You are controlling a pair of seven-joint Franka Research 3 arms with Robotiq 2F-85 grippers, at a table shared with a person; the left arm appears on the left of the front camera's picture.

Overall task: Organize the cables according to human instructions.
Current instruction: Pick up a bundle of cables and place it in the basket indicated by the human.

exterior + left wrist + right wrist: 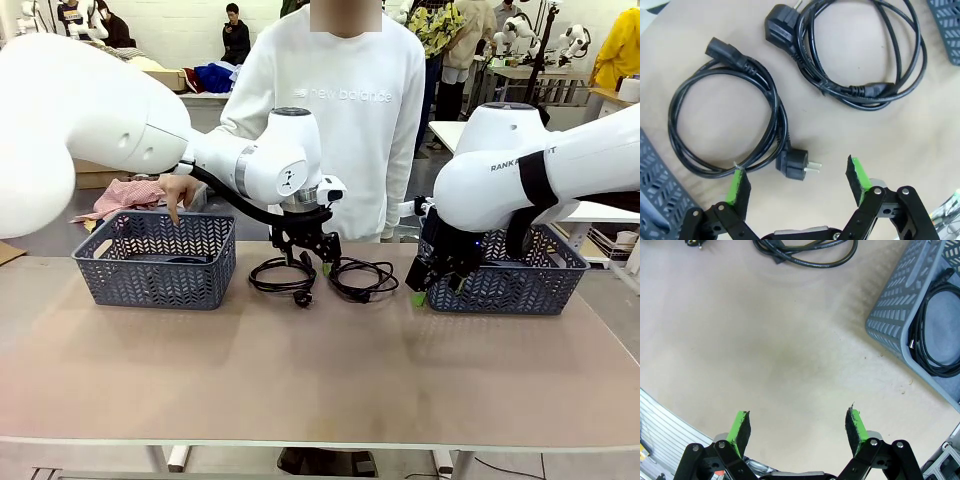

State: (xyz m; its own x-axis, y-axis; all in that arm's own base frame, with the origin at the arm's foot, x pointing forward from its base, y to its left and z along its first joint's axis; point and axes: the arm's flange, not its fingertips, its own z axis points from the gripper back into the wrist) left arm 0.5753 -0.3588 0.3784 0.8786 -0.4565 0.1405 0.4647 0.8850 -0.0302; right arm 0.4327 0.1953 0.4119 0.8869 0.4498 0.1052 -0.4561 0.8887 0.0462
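Black coiled cable (726, 53) on the tabletop (865, 135) at 11 o'clock from the left tool (796, 167); it and the right tool (797, 412) gape wide, empty.

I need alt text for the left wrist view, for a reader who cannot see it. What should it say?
The open left claw hovers over a coiled black cable on the tan table, its round plug below the gap between the green pads. A second coiled cable lies beyond, apart from the first.

Lab hall, rows of worktables (455, 128)
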